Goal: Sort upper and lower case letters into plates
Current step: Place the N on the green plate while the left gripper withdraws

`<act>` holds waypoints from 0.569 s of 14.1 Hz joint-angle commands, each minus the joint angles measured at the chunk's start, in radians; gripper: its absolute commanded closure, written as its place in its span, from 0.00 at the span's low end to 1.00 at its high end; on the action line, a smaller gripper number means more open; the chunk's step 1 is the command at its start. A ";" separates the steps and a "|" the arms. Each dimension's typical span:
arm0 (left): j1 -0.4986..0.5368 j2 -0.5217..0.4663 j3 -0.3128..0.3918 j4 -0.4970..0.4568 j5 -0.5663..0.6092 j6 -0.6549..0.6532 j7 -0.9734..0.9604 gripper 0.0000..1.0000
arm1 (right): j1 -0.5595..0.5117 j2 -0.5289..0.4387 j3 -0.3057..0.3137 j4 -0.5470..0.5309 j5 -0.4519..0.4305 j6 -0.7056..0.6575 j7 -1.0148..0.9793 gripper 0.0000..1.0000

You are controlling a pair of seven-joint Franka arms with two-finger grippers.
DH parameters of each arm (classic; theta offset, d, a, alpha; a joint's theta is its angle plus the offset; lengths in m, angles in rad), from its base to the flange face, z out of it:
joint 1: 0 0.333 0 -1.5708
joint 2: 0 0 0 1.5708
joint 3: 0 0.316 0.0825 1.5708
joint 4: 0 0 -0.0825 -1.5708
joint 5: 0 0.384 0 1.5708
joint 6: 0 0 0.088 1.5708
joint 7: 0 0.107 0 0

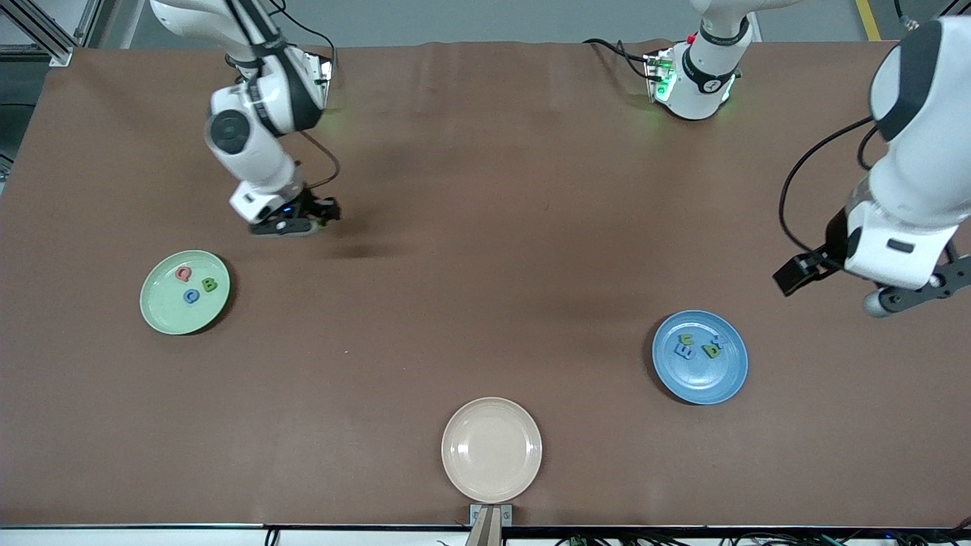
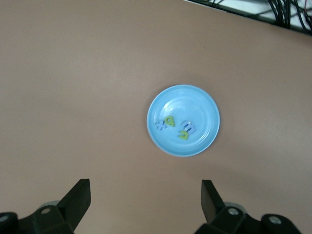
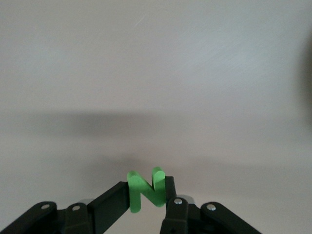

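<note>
- Right wrist view: right hand is closed on a bright green foam letter N, pinched between the two black fingers; the letter sits upright with its top edge poking above the finger line.
- Front view puts the right hand low over bare brown worktop, near the pale mint green round plate, which lies nearer the front camera and toward the right arm's end.
- Risk: the grip looks to bear on a thin slab of foam, so the letter may twist or slip out during the carry. Cause would be a small contact patch on soft material.
- Risk: wrong plate. The mint green plate holds a red Q, a green B and a blue C; the N reads as upper case, so it likely belongs there, judged by shape alone.
- Risk: a release from height could bounce the letter off the shallow rim or knock the three pieces already inside.
- Left hand is drawing away with its fingers spread wide and nothing in them, up over the worktop beside the medium blue round plate, which holds four small letters.
- Beige cream round plate sits bare at the worktop edge nearest the front camera.
- Nothing stands between the right hand and the mint green plate.
</note>
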 commanded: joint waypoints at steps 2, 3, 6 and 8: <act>-0.102 -0.102 0.205 -0.023 -0.113 -0.107 0.251 0.00 | -0.346 0.024 0.014 0.142 -0.152 -0.059 -0.346 0.87; -0.101 -0.117 0.212 -0.026 -0.135 -0.136 0.277 0.00 | -0.422 0.066 0.014 0.184 -0.161 -0.054 -0.444 0.87; -0.102 -0.182 0.271 -0.070 -0.147 -0.164 0.410 0.00 | -0.560 0.216 0.017 0.304 -0.155 -0.042 -0.610 0.87; -0.108 -0.231 0.300 -0.125 -0.153 -0.164 0.452 0.00 | -0.584 0.300 0.022 0.318 -0.143 -0.004 -0.615 0.86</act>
